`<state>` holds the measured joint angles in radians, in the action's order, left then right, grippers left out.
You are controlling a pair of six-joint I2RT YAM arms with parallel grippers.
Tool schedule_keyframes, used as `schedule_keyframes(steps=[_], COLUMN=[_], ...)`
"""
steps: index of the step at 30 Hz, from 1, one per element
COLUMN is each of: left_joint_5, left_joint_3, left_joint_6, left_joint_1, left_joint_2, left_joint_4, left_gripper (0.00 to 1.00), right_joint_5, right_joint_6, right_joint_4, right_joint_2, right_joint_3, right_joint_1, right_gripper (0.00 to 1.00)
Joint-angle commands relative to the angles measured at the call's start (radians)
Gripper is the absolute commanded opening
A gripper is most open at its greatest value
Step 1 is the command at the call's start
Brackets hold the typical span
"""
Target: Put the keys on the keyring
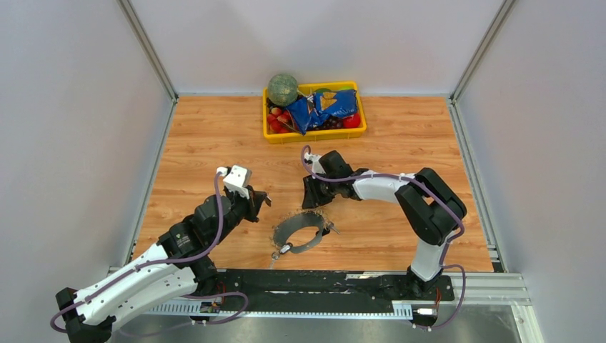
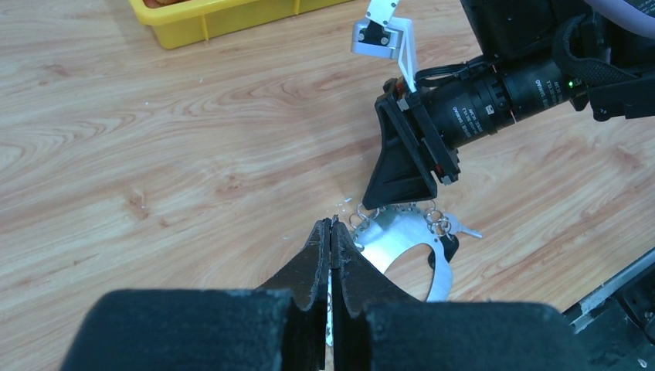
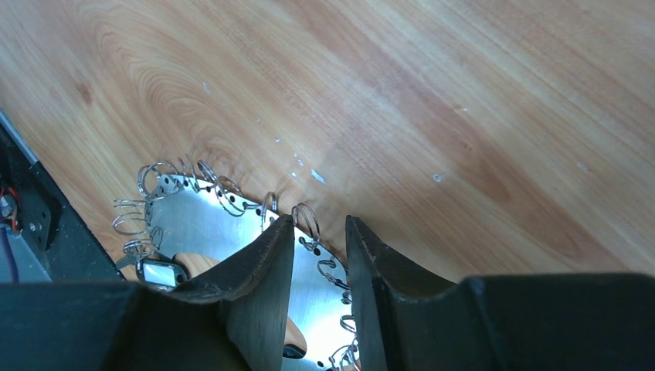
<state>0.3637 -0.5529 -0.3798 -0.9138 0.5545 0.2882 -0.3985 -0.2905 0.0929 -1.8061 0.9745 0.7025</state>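
The keyring (image 1: 287, 227) is a flat silver loop fringed with small rings, lying near the table's front edge. It also shows in the left wrist view (image 2: 394, 241) and in the right wrist view (image 3: 201, 224). One key (image 2: 456, 236) with a black head hangs at its right side. My left gripper (image 1: 261, 200) hovers left of the loop; in its wrist view it (image 2: 332, 224) is shut, with a thin silver key tip poking out between the fingertips. My right gripper (image 1: 314, 201) is at the loop's far edge; in its wrist view it (image 3: 318, 224) is open and straddles a small ring (image 3: 306, 219).
A yellow tray (image 1: 314, 136) at the back holds a green melon (image 1: 283, 88), a blue bag (image 1: 325, 108) and red fruit. A small silver clasp (image 1: 280, 250) hangs off the loop's near left. A black rail (image 1: 300, 282) runs along the front edge.
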Motion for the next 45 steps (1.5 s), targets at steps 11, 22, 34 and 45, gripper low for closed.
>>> schedule_keyframes(steps=[11,22,34,45], left_joint_5=[-0.005,-0.002,-0.033,-0.180], left_joint_3=[0.004,0.006,0.004,-0.027], left_joint_6=[0.005,0.006,0.000,-0.007], left_joint_1=[0.006,0.006,0.006,0.006], left_joint_2=[0.002,0.009,-0.048,-0.099], left_joint_4=[-0.043,-0.047,-0.066,-0.112], left_gripper=[0.00,0.00,0.00,0.02], right_joint_5=[-0.114,-0.115,-0.118,-0.185], right_joint_6=[0.041,0.026,0.022,0.057], right_joint_4=[0.022,0.027,-0.009,-0.016], right_joint_2=[-0.051,-0.011,0.182,0.437], right_joint_3=[0.066,0.050,-0.014,-0.052], right_joint_1=[-0.011,-0.014,-0.012,0.021], right_gripper=[0.26,0.00,0.00,0.00])
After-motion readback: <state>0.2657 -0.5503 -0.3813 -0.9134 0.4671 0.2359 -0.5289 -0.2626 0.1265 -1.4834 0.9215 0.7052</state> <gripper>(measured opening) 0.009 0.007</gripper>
